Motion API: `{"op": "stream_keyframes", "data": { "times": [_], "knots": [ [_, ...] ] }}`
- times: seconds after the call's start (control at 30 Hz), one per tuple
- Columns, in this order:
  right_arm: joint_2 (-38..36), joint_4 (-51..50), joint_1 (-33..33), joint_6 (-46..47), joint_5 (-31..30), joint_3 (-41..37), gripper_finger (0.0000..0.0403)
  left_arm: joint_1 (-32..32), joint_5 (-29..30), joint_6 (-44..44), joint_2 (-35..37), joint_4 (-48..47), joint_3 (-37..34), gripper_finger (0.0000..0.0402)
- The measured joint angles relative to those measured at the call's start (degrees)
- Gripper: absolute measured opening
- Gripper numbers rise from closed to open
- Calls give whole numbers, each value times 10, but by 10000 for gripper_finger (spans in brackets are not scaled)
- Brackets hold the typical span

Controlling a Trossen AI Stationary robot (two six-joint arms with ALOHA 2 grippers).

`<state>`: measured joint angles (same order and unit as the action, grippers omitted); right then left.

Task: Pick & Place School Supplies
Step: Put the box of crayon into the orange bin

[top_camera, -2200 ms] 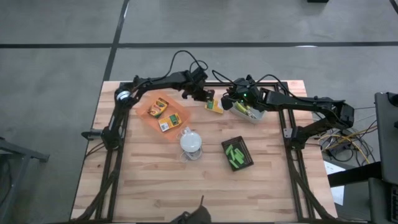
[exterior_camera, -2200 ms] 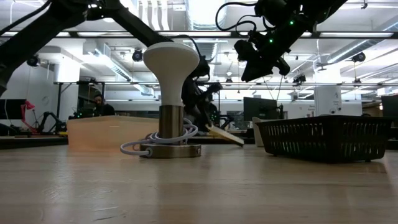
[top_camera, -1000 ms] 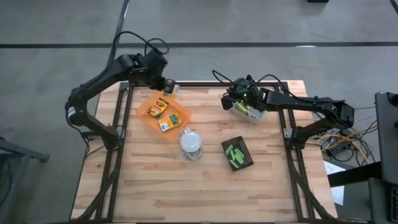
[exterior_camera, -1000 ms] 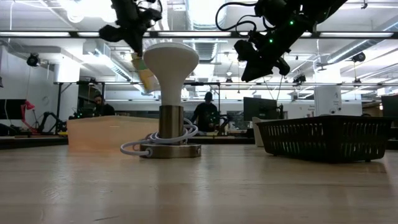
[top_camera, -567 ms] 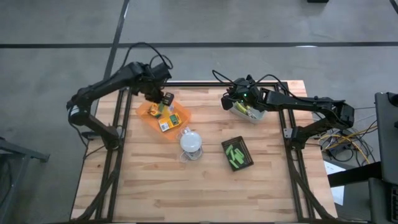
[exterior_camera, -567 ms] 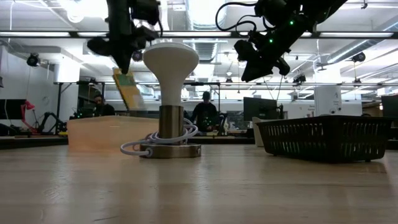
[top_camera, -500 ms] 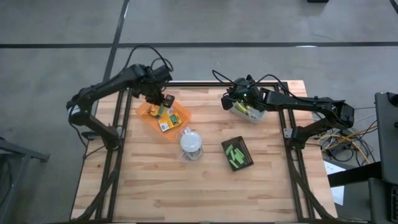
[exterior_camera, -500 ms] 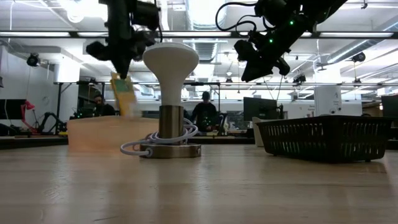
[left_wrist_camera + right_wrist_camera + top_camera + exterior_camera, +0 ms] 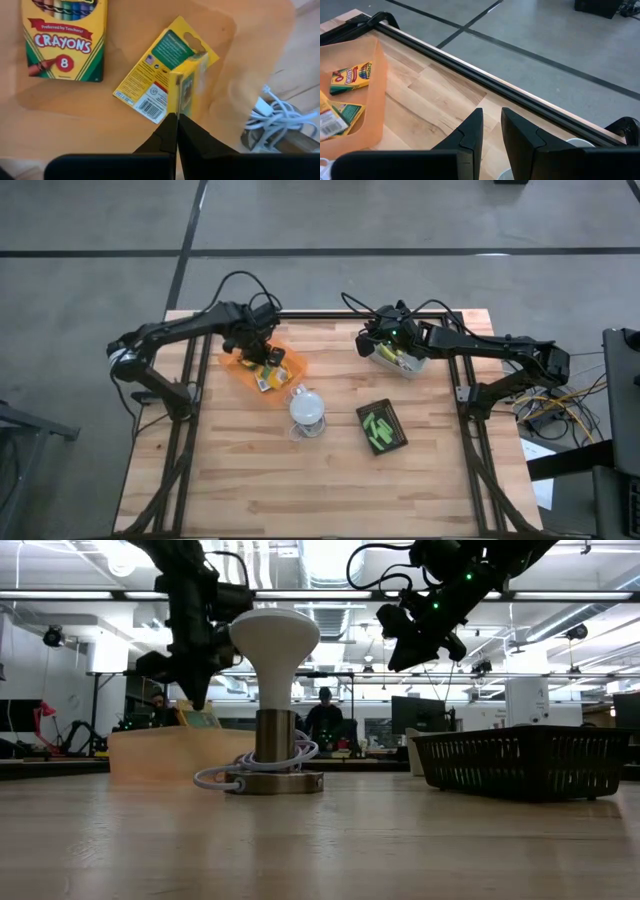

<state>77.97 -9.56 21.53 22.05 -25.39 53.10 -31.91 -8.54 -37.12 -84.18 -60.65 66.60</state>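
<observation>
Left of centre in the high view, the left gripper [image 9: 262, 352] pinches a yellow crayon box [image 9: 186, 82] on edge inside the orange tray [image 9: 236, 364], above two flat boxes [image 9: 64, 37], while the right gripper [image 9: 366, 342] hovers, slightly parted and empty, over the grey tray [image 9: 413, 368].

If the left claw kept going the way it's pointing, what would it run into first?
The left gripper is shut on a yellow crayon box held edge-on. Straight ahead lies another yellow crayon box, back side up, on the orange tray. The held box would likely meet that one first, though depth is unclear.
</observation>
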Motion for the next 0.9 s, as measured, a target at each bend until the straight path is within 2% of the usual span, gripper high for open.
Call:
{"op": "stream_keyframes", "data": {
  "times": [0.2, 0.53, 0.9],
  "knots": [
    [0, 0, 0, 0, 0, 0, 68, -14, 1, 0, 0, 22, -29, 9],
    [0, 0, 0, 0, 0, 0, 68, -34, 59, -31, 0, 39, -73, 12],
    [0, 0, 0, 0, 0, 0, 68, -43, 61, -53, 0, 85, -120, 26]
  ]
}}
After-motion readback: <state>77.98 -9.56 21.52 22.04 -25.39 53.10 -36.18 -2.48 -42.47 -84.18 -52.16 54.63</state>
